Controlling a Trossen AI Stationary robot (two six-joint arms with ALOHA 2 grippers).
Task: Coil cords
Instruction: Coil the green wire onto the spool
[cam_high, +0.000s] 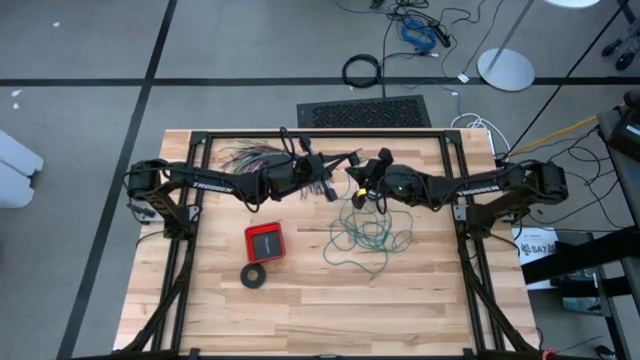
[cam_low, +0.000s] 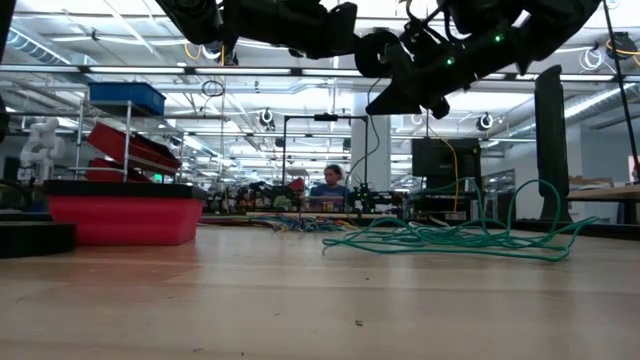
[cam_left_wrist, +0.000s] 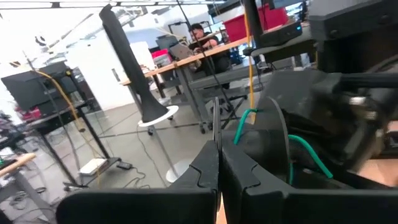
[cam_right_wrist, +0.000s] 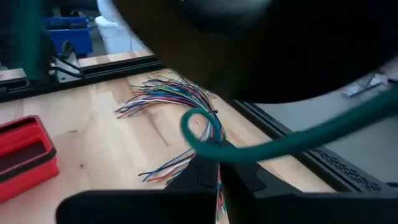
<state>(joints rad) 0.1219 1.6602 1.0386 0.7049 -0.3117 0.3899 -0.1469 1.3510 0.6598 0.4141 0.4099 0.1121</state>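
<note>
— What is under you, biggest thing first?

— The wooden table (cam_high: 300, 300). On it, near the middle and a little toward my right arm's side, lies the teal-green wire (cam_high: 368, 238) in a loose tangle; the low view shows its loops flat on the wood with a few arcs standing up. One strand climbs from that pile toward my two pincers, which meet above the far middle of the table.

— And the pincers themselves?

— My right gripper (cam_high: 362, 178) hangs above the far edge of the tangle. My left gripper (cam_high: 340, 163) faces it, just beside it. In each wrist view my fingers stand pressed together, and a green strand crosses right there; I cannot tell whether either pair actually pinches it.

— Anything else?

— A fanned bundle of many-coloured wires (cam_high: 245, 155) at the far left, under my left arm. A red tray (cam_high: 265, 241) left of the tangle, and near it a small black ring (cam_high: 254, 276) toward the near edge.
</note>
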